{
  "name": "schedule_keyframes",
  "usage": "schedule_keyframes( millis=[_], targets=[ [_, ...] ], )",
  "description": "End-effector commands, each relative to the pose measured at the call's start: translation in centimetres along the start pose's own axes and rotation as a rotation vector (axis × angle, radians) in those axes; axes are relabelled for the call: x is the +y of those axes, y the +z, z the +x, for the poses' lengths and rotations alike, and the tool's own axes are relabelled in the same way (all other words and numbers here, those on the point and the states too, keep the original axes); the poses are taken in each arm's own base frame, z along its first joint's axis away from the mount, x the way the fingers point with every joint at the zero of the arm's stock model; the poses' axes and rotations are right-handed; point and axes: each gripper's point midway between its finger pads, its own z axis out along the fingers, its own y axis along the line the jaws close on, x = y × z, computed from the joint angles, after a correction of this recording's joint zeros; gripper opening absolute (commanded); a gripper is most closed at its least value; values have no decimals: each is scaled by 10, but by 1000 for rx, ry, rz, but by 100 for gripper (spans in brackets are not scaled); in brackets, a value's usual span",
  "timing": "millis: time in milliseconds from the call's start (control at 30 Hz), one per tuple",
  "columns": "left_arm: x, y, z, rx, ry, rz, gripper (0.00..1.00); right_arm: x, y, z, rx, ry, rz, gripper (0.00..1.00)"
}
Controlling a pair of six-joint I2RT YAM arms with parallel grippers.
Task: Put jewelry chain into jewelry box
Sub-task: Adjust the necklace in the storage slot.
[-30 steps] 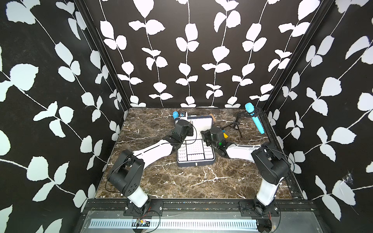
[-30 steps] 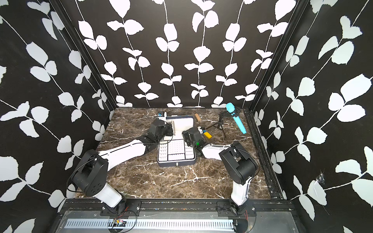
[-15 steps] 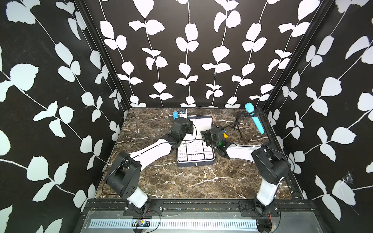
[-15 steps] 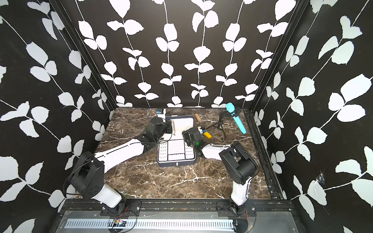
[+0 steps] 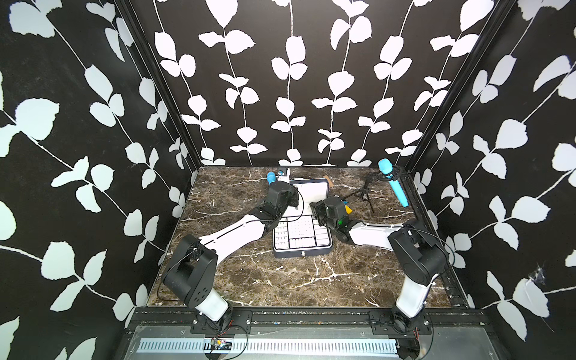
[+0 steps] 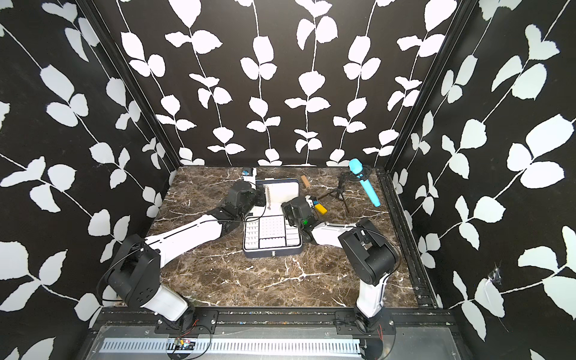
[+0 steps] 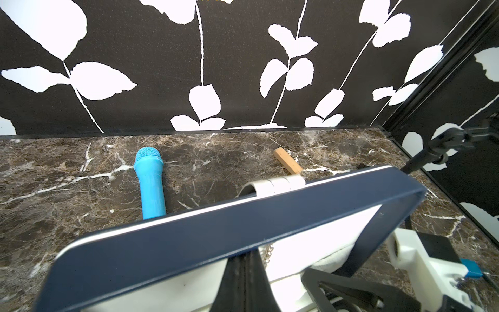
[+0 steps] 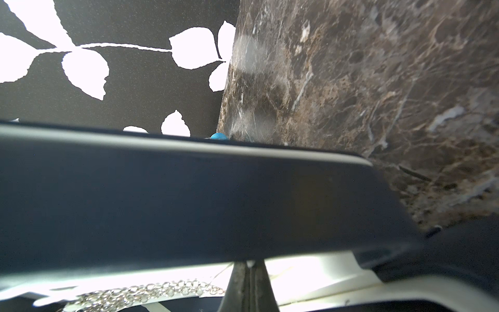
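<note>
— Barely shifted: left fingers (image 7: 234,286) shut, seemingly empty, nudged upward.
— And right fingers (image 8: 239,294)?
— Shut too, unmoved; thin silvery link chain (image 6: 267,196) lying on white lid lining of navy hinged jewelry box (image 6: 258,253). Probably placed already.

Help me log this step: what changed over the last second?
The left gripper eased slightly upward beside the open lid of the jewelry box. Nothing was taken hold of or let go; both sets of jaws are shut. The right gripper and the box stayed put; the jewelry chain is too small earlier to compare.
</note>
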Motion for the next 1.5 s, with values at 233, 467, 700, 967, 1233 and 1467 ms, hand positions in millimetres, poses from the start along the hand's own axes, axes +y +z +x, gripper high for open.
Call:
schedule_keyframes(
  millis=[233,467,700,967,1233,1467],
  targets=[
    [-6,-20,-58,-144,-4,25,0,2,-7,7,27,-20,-6,0],
    [-7,-22,-63,-163,10,33,0,3,-7,7,26,-22,-9,0],
    [-12,-12,-32,-161,45,95,0,2,-7,9,32,-21,-6,0],
    [-14,-8,6,-167,86,152,0,2,-7,8,31,-20,-7,0],
    [-4,-7,16,-151,102,110,0,3,-8,9,33,-19,-9,0],
    [5,-3,40,-74,92,69,0,3,-9,9,31,-17,-11,0]
  ],
)
